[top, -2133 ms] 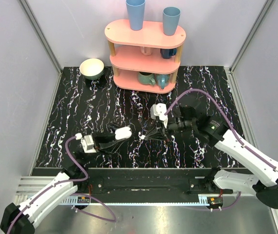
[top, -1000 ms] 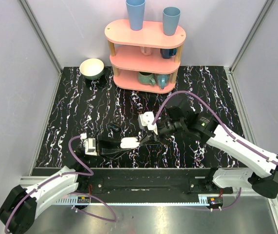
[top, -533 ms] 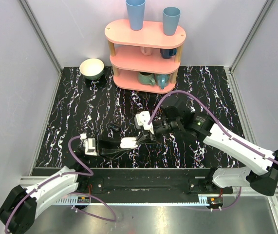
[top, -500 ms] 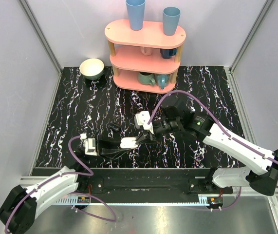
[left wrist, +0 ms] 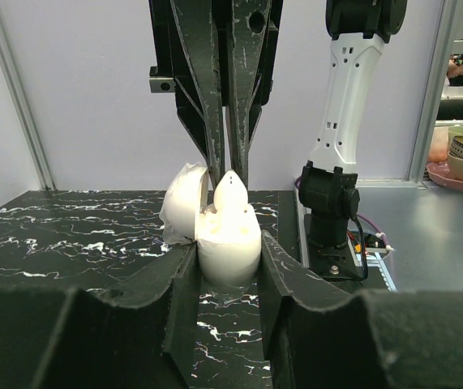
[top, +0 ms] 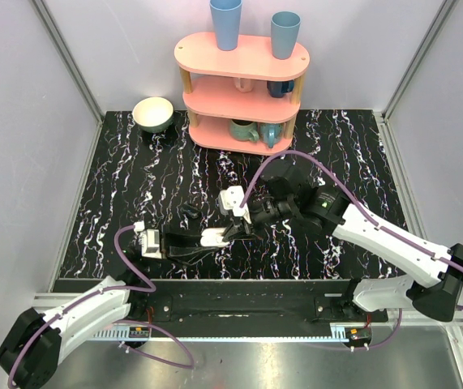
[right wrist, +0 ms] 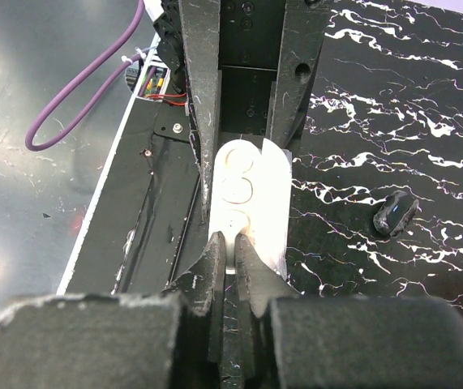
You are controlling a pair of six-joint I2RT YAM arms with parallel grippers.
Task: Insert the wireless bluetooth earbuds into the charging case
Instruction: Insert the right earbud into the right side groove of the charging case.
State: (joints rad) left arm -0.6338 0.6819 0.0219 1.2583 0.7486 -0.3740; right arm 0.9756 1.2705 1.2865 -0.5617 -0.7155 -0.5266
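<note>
- Charging case [left wrist: 228, 243] is sitting open, clamped in our left end effector [left wrist: 229, 271], in front of the pink shelf [top: 251, 58].
- We are just bringing our right end effector [right wrist: 229, 258], pinching an earbud [left wrist: 229, 185], onto its sockets, so insertion is nearing.

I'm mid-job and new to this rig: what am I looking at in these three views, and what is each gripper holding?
Two robot arms work over a black marbled table. The overhead view looks down from behind them; the other two cameras ride on the wrists. The left gripper clamps the open charging case. The right gripper pinches one earbud directly over it. A pink shelf with cups and a bowl stand at the back.
</note>
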